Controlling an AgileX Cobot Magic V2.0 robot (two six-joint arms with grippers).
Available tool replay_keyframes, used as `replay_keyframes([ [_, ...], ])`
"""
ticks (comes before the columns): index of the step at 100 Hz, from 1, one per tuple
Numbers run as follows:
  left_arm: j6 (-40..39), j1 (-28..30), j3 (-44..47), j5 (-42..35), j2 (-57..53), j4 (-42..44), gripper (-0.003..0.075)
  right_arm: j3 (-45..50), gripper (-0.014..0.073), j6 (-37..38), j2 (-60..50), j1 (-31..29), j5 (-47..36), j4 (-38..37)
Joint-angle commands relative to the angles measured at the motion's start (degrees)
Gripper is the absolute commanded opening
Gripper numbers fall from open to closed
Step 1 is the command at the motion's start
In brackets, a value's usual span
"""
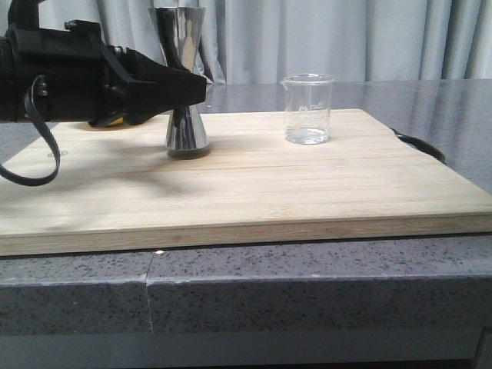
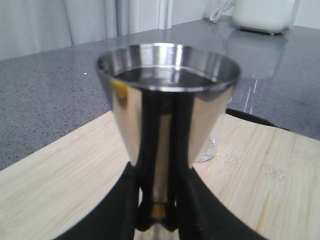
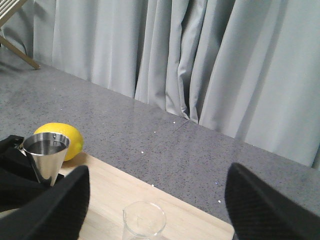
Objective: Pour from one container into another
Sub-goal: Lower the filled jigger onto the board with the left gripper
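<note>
Here the steel jigger point(image 1: 184, 84) stands upright on the bamboo cutting board point(image 1: 254, 192), its narrow waist between the fingers of the left gripper point(image 1: 188, 86), which reaches in from the left and appears closed around it. The glass beaker point(image 1: 307, 108) stands well apart to the right on the same board, untouched. The right gripper point(image 3: 157, 200) hangs high and short of the beaker, jaws wide. A lemon point(image 3: 59, 140) lies behind the jigger.

Open board point(image 1: 254, 184) btwn jigger point(image 1: 187, 134) & beaker point(image 1: 307, 109), left tool point(image 1: 201, 86) blocks jigger's left side
</note>
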Motion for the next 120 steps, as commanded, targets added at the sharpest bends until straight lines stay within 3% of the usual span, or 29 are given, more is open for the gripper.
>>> replay_keyframes([
  [1,0.2,0.19,-1.67,-5.03,-1.95,-2.48,-0.0019,-1.42,0.0507,-0.6,-1.04,0.06,-3.93,-0.02],
  [120,0.1,0.19,-1.67,-8.24,1.71,0.89,-0.0019,-1.42,0.0507,-0.6,-1.04,0.06,-3.93,-0.02],
])
